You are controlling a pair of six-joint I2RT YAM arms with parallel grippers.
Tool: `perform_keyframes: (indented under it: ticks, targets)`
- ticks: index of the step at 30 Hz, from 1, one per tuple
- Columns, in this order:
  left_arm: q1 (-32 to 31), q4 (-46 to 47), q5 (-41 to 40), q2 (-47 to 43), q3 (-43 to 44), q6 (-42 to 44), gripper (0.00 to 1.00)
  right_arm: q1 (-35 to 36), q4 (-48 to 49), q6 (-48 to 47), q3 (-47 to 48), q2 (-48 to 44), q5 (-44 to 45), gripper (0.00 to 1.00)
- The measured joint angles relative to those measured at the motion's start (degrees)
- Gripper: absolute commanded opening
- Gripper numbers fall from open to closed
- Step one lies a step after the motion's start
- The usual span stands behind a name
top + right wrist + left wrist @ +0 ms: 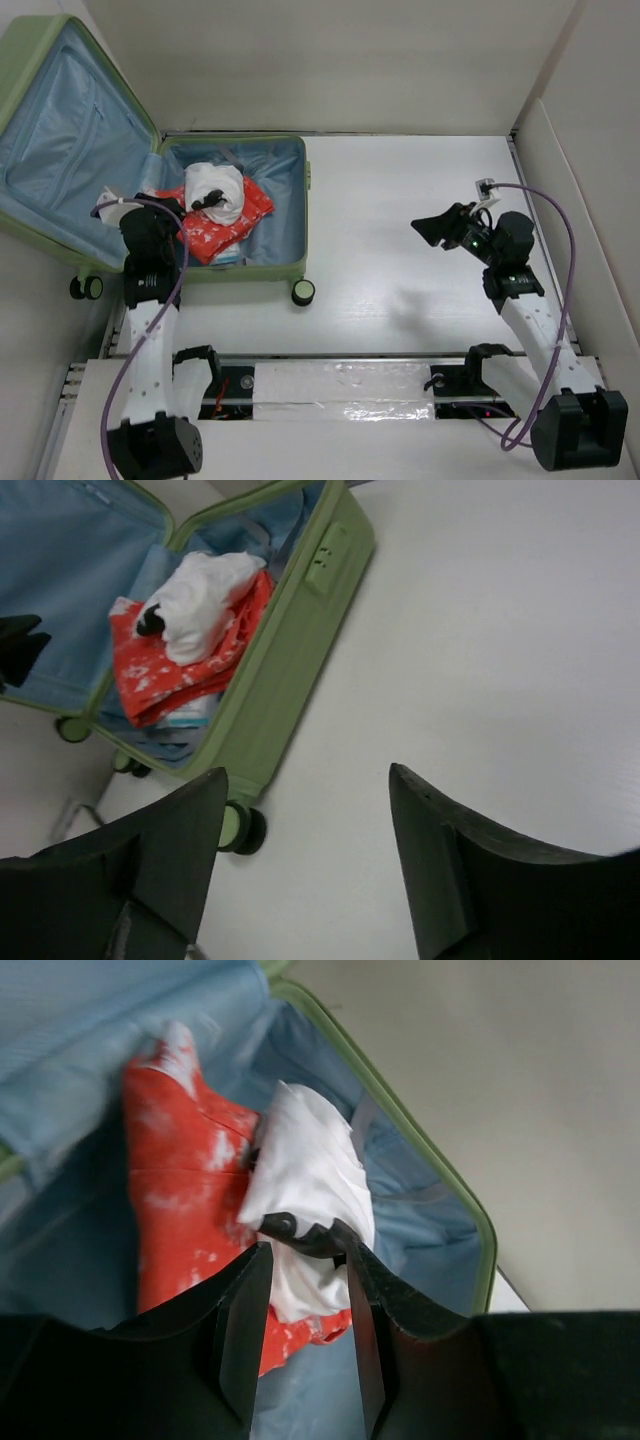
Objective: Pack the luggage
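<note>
The light-green luggage [255, 270] lies open at the left, with its blue-lined lid [60, 130] propped up on the left. In its base, a white garment [218, 187] with a small black piece [205, 202] lies on a red patterned garment [215, 235]. My left gripper [172, 222] hovers over the base's near-left part. In the left wrist view it [305, 1255] is open, and the white garment [305, 1160] and black piece [295, 1232] lie just beyond the tips. My right gripper [430, 228] is open and empty over the table [307, 770], right of the luggage [290, 650].
Black spinner wheels [303, 292] stick out at the luggage's near edge. A folded light-blue item lies under the red garment [150, 670]. White panels wall in the table at the back and right [580, 150]. A foil-covered rail [340, 385] runs between the arm bases.
</note>
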Motion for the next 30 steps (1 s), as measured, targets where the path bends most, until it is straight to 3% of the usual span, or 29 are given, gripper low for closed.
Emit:
perform_keyframes:
  ticks: [2, 5, 9, 12, 21, 26, 30]
  targets:
    - [0.0, -4.1, -3.5, -5.2, 0.3, 0.8, 0.32, 2.6, 0.4, -0.9, 0.0, 1.7, 0.9, 0.00]
    - [-0.5, -11.4, -11.3, -12.5, 2.7, 1.8, 0.29, 7.1, 0.2, -3.1, 0.0, 3.4, 2.9, 0.00]
    - [-1.4, -18.7, -27.1, -15.3, 11.5, 3.8, 0.32, 12.3, 0.3, -5.2, 0.0, 4.9, 4.8, 0.25]
    - [-2.5, -22.1, -39.1, -14.6, 16.8, 6.1, 0.39, 14.6, 0.9, -6.3, 0.0, 5.5, 5.4, 0.37]
    - [-4.0, -27.6, -62.1, -4.0, 24.7, 11.1, 0.44, 16.8, 1.3, -7.7, 0.0, 5.6, 5.4, 0.42]
    - [-4.2, -27.5, -66.9, 5.8, 31.1, 12.7, 0.48, 17.9, 1.1, -8.3, 0.0, 4.4, 5.4, 0.43]
    - [-4.2, -26.8, -70.8, 10.0, 29.5, 14.4, 0.49, 18.5, 0.6, -8.7, 0.0, 4.0, 6.3, 0.43]
